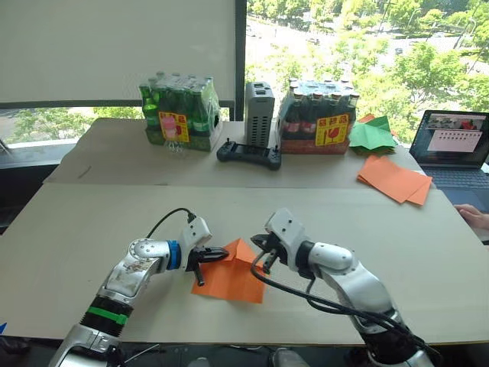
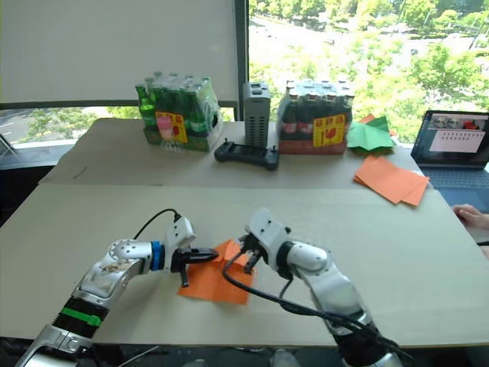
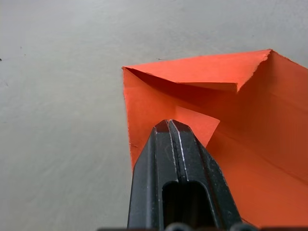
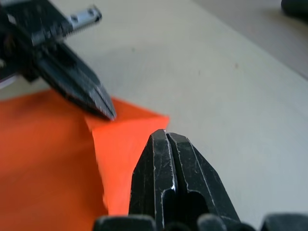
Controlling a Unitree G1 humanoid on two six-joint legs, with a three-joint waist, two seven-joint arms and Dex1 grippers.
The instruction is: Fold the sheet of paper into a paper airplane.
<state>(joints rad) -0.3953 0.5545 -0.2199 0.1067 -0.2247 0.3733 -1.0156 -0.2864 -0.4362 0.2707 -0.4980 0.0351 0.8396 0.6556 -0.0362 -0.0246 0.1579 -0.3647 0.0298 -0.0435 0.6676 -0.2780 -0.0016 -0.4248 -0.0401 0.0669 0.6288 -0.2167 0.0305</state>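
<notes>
Early folding, by the look of it: sheet of paper [image 1: 229,281] flat on the table [image 1: 92,229] near the front edge, with 1 far corner already turned over into a small flap and another flap raised beside it. Left gripper [image 1: 219,254] with fingers pressed together, tips resting on the sheet's far left part, seemingly pinning it rather than pinching it. Right gripper [image 1: 260,246] likewise closed with nothing visibly between the fingers, sitting just beside the raised corner at the sheet's far right edge. Both tips close together over the same far edge, left tip touching the paper. Next move probably pressing the raised flap down and running along the fold to set the crease, with 1 gripper keeping the sheet from sliding. No airplane shape yet.
</notes>
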